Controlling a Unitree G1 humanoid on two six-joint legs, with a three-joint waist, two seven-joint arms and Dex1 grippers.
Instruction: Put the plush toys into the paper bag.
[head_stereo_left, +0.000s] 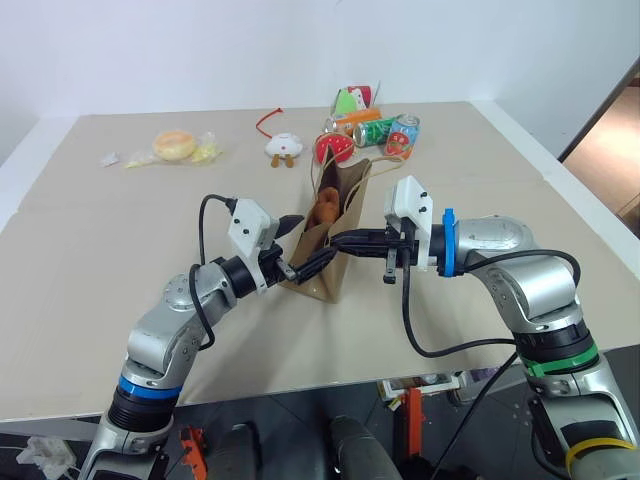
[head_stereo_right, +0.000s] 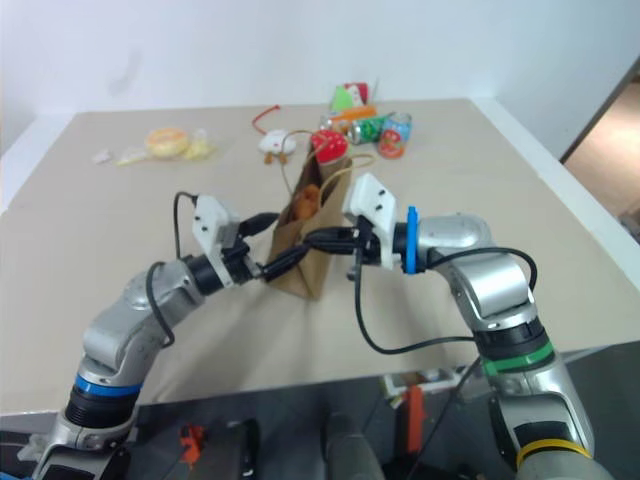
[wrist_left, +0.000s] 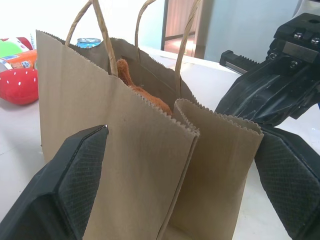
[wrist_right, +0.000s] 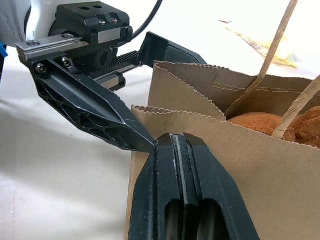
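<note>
The paper bag stood at the frame's centre on the worktop, with a brown monkey already inside. The left pincer was spread wide around the bag's near end, empty. The right pincer was closed, empty, against the bag's outside. The yellow bun-like item lay at the far left of the worktop.
</note>
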